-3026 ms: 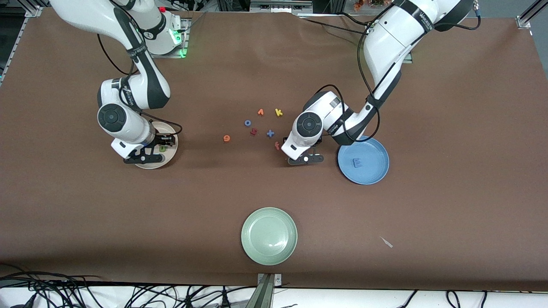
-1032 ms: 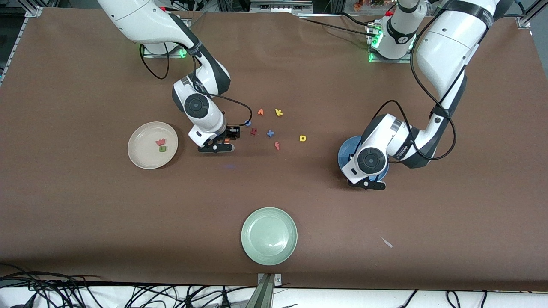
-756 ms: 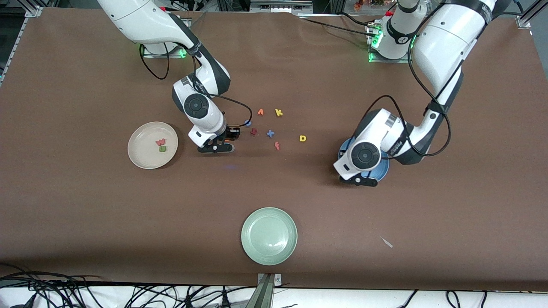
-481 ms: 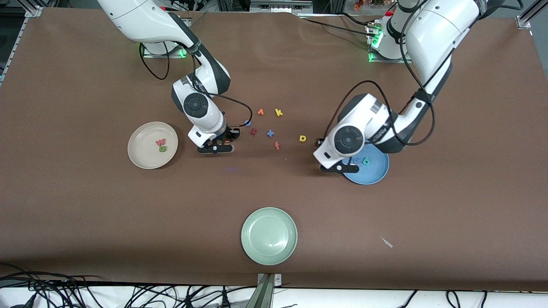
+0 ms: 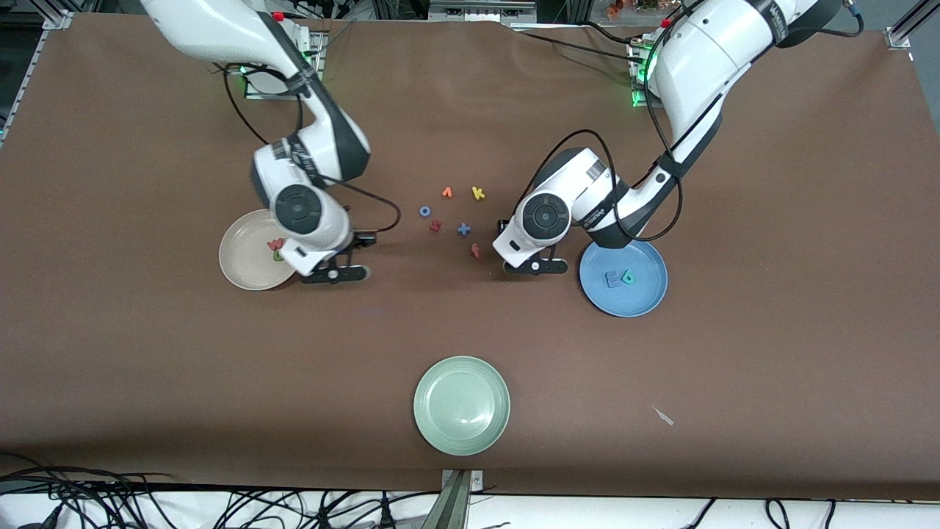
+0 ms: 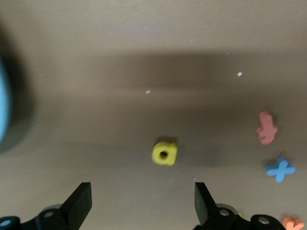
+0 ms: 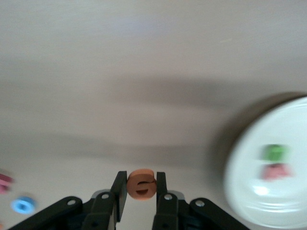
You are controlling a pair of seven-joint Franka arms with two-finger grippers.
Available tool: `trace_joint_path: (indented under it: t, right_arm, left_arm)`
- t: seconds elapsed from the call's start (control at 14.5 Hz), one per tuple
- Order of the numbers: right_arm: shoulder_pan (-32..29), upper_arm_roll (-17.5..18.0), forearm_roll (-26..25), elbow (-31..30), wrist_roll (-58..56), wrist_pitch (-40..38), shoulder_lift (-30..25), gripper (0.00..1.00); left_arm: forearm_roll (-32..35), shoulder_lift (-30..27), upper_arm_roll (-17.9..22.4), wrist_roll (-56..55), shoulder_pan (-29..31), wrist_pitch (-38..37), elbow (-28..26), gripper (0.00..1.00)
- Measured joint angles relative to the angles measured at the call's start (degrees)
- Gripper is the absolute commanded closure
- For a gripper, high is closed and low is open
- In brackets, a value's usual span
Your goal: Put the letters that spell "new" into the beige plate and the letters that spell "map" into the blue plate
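My right gripper (image 7: 140,191) is shut on the orange e (image 7: 141,183) and hangs over the table just beside the beige plate (image 5: 239,266), on the side toward the loose letters. The green n (image 5: 278,256) and the salmon-pink w (image 5: 275,243) lie in that plate. The blue plate (image 5: 646,294) holds the blue m (image 5: 611,278) and the teal a (image 5: 626,276). My left gripper (image 6: 141,211) is open, low over the table beside the blue plate, with the yellow p (image 6: 164,153) lying just ahead of its fingertips (image 6: 80,203). In the front view the left hand hides the p.
Loose letters lie mid-table between the arms: yellow k (image 5: 478,193), an orange letter (image 5: 446,192), blue o (image 5: 424,211), dark red s (image 5: 435,226), blue x (image 5: 463,229), red f (image 5: 475,250). A pale green plate (image 5: 461,405) sits nearer the front camera.
My right gripper shut on the orange e and carried it toward the beige plate. My left gripper let the teal a go in the blue plate and moved, open, to the yellow p.
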Motion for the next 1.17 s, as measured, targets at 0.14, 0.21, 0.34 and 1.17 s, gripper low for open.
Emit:
trace_joint_path:
  t: [0.14, 0.21, 0.34, 1.17]
  right_arm:
    - [-0.35, -4.12, 0.01, -0.03, -4.30, -3.77, -0.87, 0.84]
    - [-0.57, -5.64, 0.01, -0.09, -5.32, -5.20, -0.77, 0.84]
    - [-0.80, -7.59, 0.00, -0.42, -5.65, -6.58, -0.18, 0.83]
    - [-4.24, -8.12, 1.99, 13.98, -6.43, -22.89, 2.29, 0.00]
  left_arm:
    - [0.00, 1.60, 0.05, 0.00, -0.17, 2.04, -0.01, 0.27]
    - [0.00, 2.19, 0.11, 0.00, -0.30, 2.39, -0.01, 0.27]
    - [0.01, 2.84, 0.38, 0.03, -0.45, 2.64, -0.01, 0.27]
    - [0.17, 4.34, 1.31, 0.11, -1.84, 4.34, 0.16, 1.00]
